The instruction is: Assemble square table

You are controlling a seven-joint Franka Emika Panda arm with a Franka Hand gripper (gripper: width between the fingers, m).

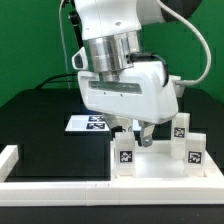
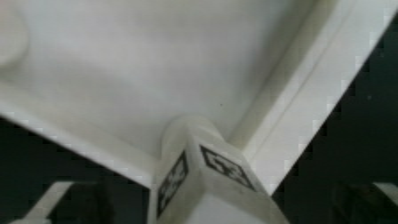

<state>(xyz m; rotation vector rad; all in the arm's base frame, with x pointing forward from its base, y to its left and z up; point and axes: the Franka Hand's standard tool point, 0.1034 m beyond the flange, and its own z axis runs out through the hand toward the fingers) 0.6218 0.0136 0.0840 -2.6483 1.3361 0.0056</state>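
The white square panel (image 1: 160,165) lies at the exterior view's front right, against the border rail. Four white tagged legs stand upright on it: one at the near left corner (image 1: 125,155), one at the far left, one at the far right (image 1: 180,128), one at the near right (image 1: 193,152). My gripper (image 1: 141,134) reaches down at the far left leg and is open. In the wrist view that leg sits between my dark fingers (image 2: 57,205), its tagged faces toward the camera, over the panel's surface (image 2: 125,70). The leg's lower end is hidden.
The marker board (image 1: 88,123) lies on the black table behind the panel. A white border rail runs along the front (image 1: 60,185) and up the exterior view's left side (image 1: 10,158). The panel's raised edge (image 2: 311,80) shows in the wrist view.
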